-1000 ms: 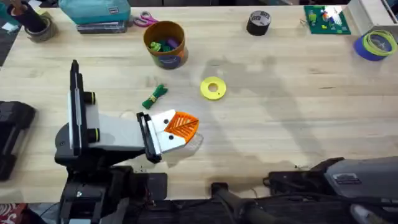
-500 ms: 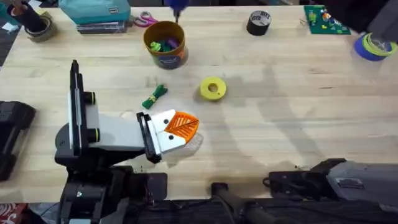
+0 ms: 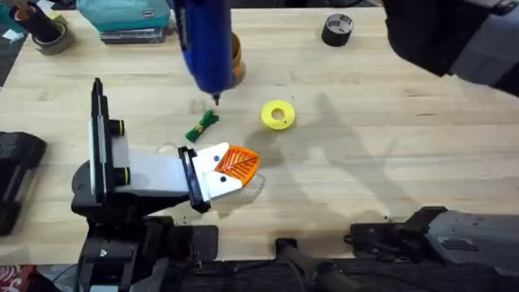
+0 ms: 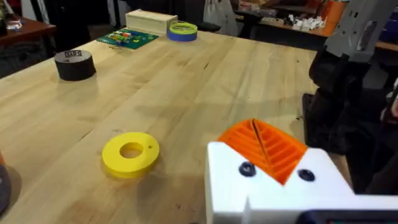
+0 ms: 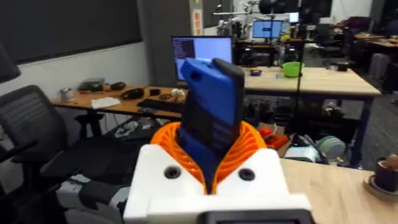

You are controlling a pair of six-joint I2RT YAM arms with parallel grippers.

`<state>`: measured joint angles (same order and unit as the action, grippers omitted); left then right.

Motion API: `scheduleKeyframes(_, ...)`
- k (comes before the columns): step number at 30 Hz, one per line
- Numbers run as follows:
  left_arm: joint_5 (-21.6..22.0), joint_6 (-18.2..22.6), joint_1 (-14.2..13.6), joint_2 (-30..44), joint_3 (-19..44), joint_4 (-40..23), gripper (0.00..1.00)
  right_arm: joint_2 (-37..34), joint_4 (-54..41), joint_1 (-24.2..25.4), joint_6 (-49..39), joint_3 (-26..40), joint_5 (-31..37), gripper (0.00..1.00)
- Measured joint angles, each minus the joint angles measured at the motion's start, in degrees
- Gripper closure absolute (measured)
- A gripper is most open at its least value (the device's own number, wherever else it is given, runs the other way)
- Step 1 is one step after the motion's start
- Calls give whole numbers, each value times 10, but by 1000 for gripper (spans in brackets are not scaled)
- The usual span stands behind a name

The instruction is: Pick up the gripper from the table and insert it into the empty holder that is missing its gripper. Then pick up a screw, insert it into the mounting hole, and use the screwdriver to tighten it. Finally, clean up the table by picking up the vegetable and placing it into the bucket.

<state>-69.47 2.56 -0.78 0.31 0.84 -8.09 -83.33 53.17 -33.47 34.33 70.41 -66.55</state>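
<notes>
Screwdriver in my right gripper, tip hanging above the table near the vegetable.

My right gripper (image 5: 211,177) pinches the blue screwdriver (image 3: 203,45) between its orange pads; it looks rigid and top-heavy, so I judge a mid-barrel hold steadiest. Its metal tip hangs just beside the green vegetable (image 3: 202,126), short of the left gripper (image 3: 231,166), whose orange-tipped fingers look pressed together over the table (image 3: 365,162).
</notes>
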Motion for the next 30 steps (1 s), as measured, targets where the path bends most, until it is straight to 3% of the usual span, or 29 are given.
scheduleKeyframes(7, 0, 0, 0, 0, 0, 0, 988, 0, 50, -17, 0, -9, -16, 975)
scheduleKeyframes(13, 0, 0, 0, 0, 0, 0, 988, 0, 134, -25, 0, -63, -19, 975)
scheduleKeyframes(19, 0, 0, 0, 0, 0, 0, 988, 0, 145, -29, 4, -96, -22, 975)
scheduleKeyframes(30, 0, 0, 0, 0, 0, 0, 988, 0, 146, -56, 0, -97, -31, 976)
